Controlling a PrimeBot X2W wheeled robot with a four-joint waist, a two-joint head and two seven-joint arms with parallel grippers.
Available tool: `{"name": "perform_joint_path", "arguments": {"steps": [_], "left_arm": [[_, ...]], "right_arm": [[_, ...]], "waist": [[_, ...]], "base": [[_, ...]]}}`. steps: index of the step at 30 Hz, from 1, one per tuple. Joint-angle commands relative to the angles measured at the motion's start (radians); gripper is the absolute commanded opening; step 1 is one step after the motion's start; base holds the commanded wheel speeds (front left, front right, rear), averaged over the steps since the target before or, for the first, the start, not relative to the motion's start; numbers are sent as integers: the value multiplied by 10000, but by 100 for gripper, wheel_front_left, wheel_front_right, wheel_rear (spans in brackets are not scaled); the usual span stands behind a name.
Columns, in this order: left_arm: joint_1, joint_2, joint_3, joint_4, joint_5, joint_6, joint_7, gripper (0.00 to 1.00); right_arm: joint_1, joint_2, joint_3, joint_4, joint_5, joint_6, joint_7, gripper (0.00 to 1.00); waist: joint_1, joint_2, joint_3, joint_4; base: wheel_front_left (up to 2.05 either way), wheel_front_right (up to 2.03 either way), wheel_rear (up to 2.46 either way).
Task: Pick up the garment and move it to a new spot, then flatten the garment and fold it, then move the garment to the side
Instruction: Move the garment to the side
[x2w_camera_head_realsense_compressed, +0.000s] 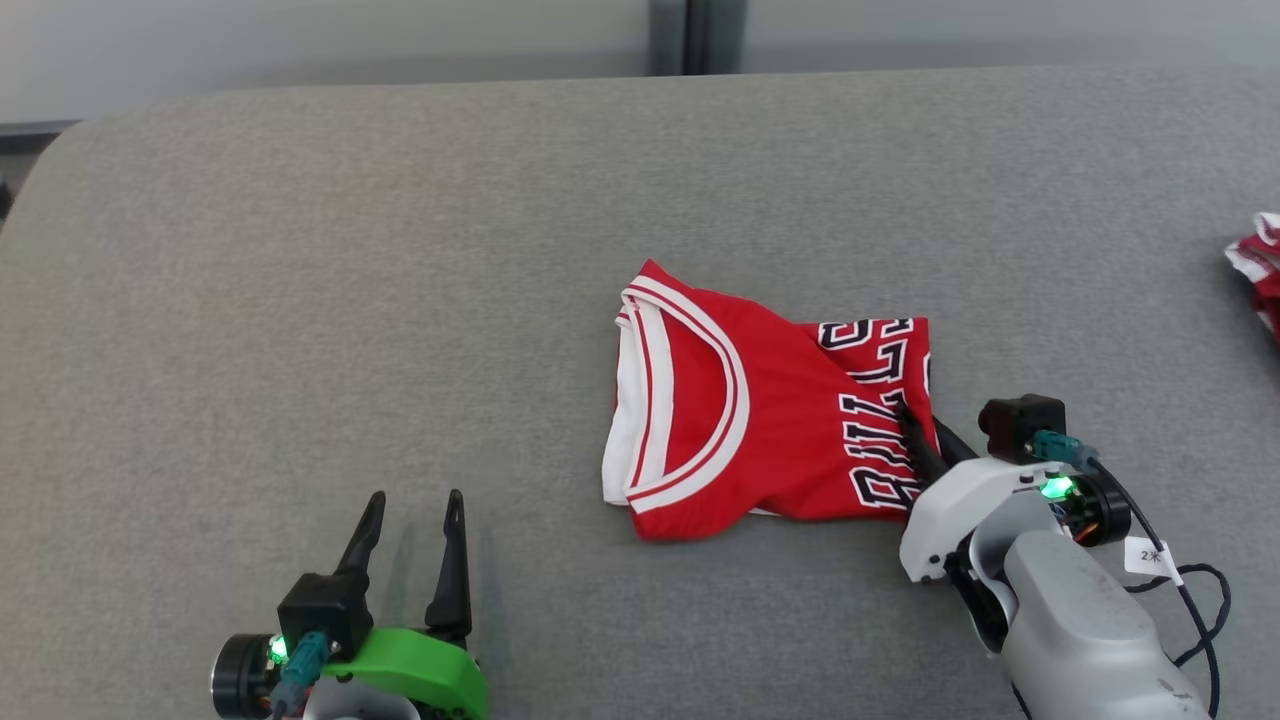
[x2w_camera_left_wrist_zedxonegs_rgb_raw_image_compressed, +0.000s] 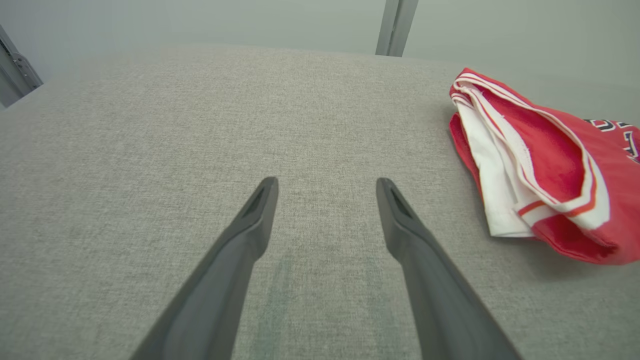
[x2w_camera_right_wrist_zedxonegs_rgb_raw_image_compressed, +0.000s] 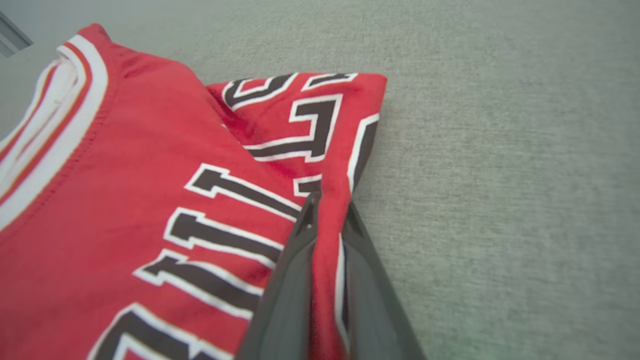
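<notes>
Garment (x2w_camera_head_realsense_compressed: 740, 410), near edge: your right gripper (x2w_camera_head_realsense_compressed: 912, 425) was clamped on the lettered right-hand fold, with red cloth pinched between both fingers.
Left gripper (x2w_camera_head_realsense_compressed: 416, 497): you had its fingers apart and holding nothing, low over the grey surface (x2w_camera_head_realsense_compressed: 300, 250), well left of the garment.
Garment, position: folded, lying mid-surface, white-trimmed side toward your left.
Far right: a second red-and-white cloth (x2w_camera_head_realsense_compressed: 1258, 270) lay at the frame's edge.

Looks like lab: grey fabric-covered table (x2w_camera_head_realsense_compressed: 400, 250), plain pale wall (x2w_camera_head_realsense_compressed: 300, 40), metal post (x2w_camera_head_realsense_compressed: 697, 35)
</notes>
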Motion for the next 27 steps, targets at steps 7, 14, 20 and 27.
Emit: {"name": "perform_joint_path", "arguments": {"steps": [7,14,20,27], "left_arm": [[-328,45,-340,-89,64,-114,2,100],[-430,49,-764,-43,98,-190,2,100],[-809,54,-1188,243,230,-420,3,100],[-1064,59,-1115,484,384,-562,3,100]], "right_arm": [[673,-134,-162,-414,-119,-75,66,0],[942,-109,-90,-720,156,-66,62,0],[1205,-100,-688,-1214,17,-65,58,0],[1113,-89,-677,-1761,46,-65,54,0]], "waist": [[0,0,-752,-4044],[0,0,-621,-5540],[0,0,-242,-5776],[0,0,77,-5782]], "base": [[0,0,0],[0,0,0],[0,0,0],[0,0,0]]}}
